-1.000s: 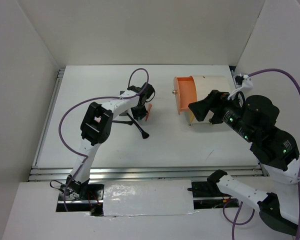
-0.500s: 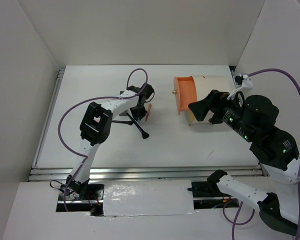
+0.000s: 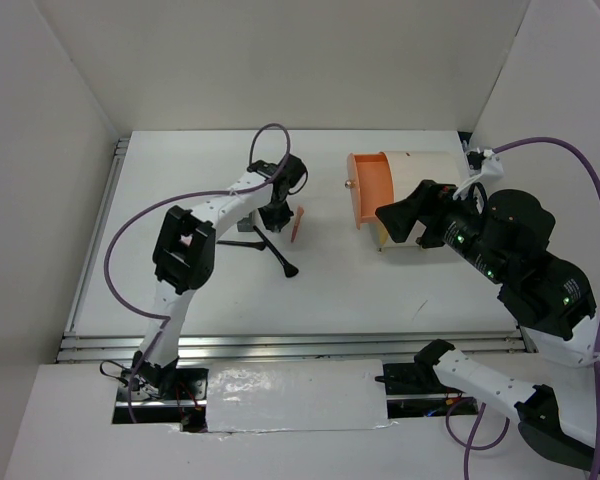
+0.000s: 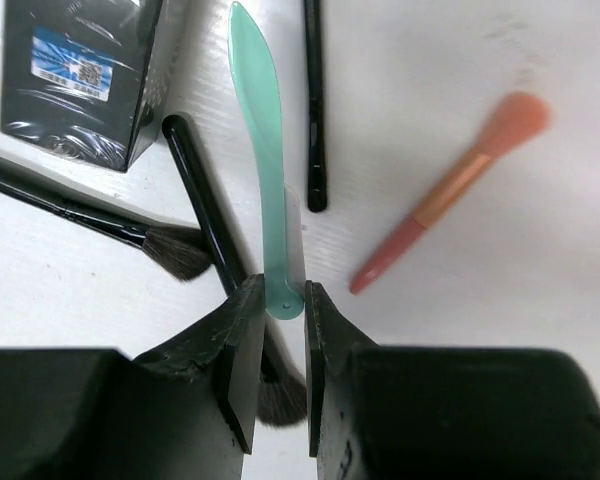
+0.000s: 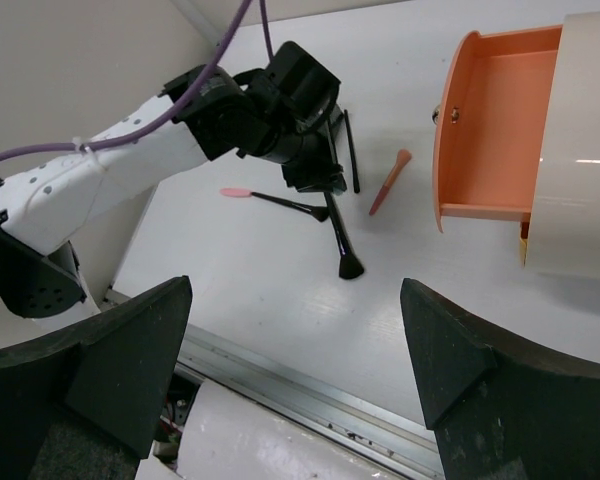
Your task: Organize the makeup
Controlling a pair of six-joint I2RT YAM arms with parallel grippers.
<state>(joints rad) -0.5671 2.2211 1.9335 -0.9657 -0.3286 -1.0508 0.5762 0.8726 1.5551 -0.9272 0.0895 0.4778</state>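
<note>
At the far middle of the white desk (image 3: pixel 360 290), the left gripper (image 4: pixel 277 300) points down over the loose makeup. Its jaws are clamped on the near end of a mint-green translucent flat stick (image 4: pixel 265 170), whose leaf-shaped blade points away from the wrist camera. Cannot tell whether the stick is lifted or lying on the desk.

Around it, left wrist view:
- dark grey rectangular box with a blue label (image 4: pixel 75 75), far left;
- black-handled brush with grey bristles (image 4: pixel 100 225), bristle end just beside a second black handle (image 4: pixel 205 205) that runs under the left jaw;
- thin black stick (image 4: pixel 313 110), just right of the mint blade and roughly parallel to it;
- short orange-pink brush (image 4: pixel 450 190), lying diagonally to the right, apart from the rest.

Right wrist view shows the pink handle end of the grey-bristled brush on the left of the cluster.

Right gripper (image 5: pixel 295 340): jaws wide apart, holding nothing, beside the cream drum-shaped box (image 5: pixel 580 150). The box's orange drawer (image 5: pixel 500 130) stands pulled out toward the makeup; nothing shows in the part of it in view.
</note>
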